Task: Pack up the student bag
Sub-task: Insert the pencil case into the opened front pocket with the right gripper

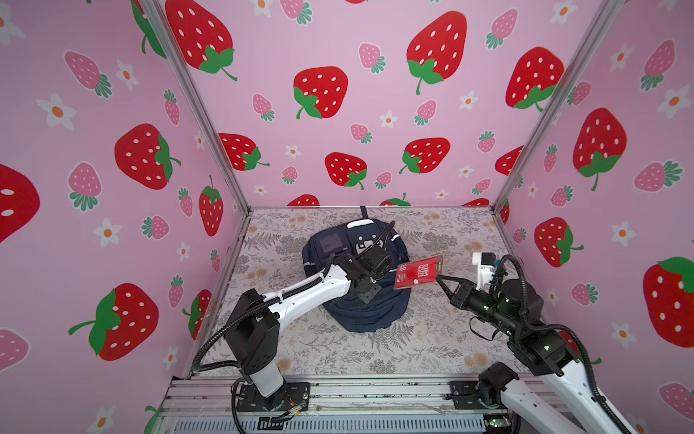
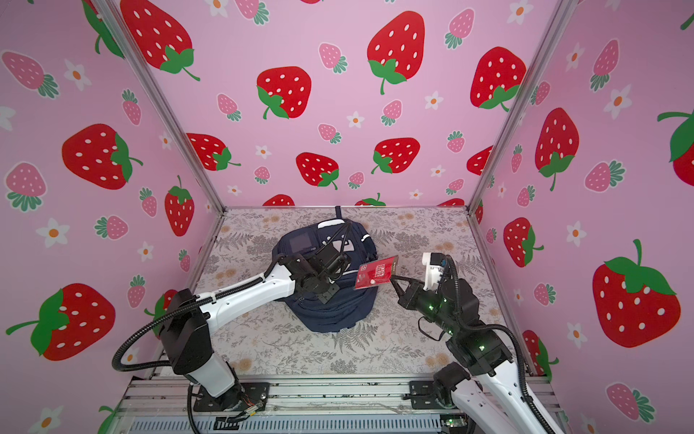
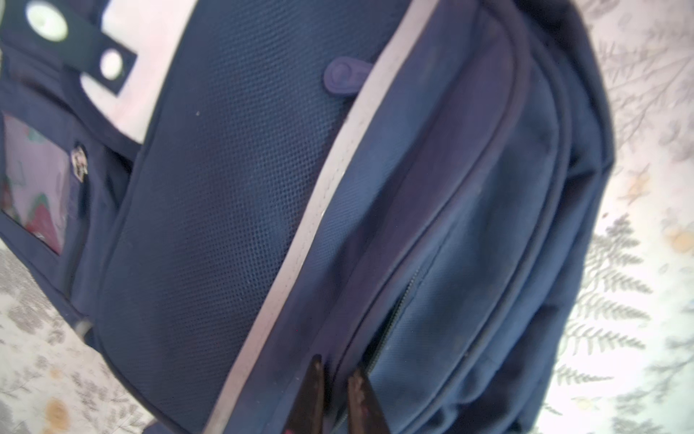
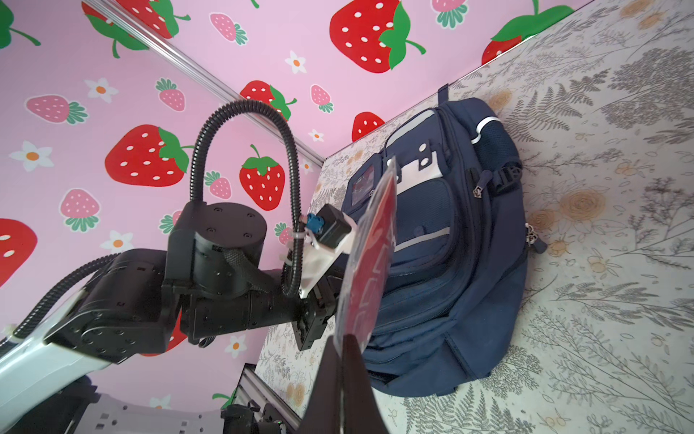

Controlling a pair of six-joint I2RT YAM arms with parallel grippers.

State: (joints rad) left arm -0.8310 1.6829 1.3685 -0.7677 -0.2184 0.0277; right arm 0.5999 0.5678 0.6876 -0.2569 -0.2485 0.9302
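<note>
student bag, white face patch, red packet, lettering unreadable

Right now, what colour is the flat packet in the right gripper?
The flat packet is red with white lettering; a top view shows it best.

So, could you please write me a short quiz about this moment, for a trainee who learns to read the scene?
1. True or false: the right hand grips the red packet.
2. The left hand has its tips at: A) the front of the student bag, B) the table, C) the red packet.
3. Is the red packet already inside the student bag?
Key: 1 true; 2 A; 3 no, it is in the air beside the bag.
</note>
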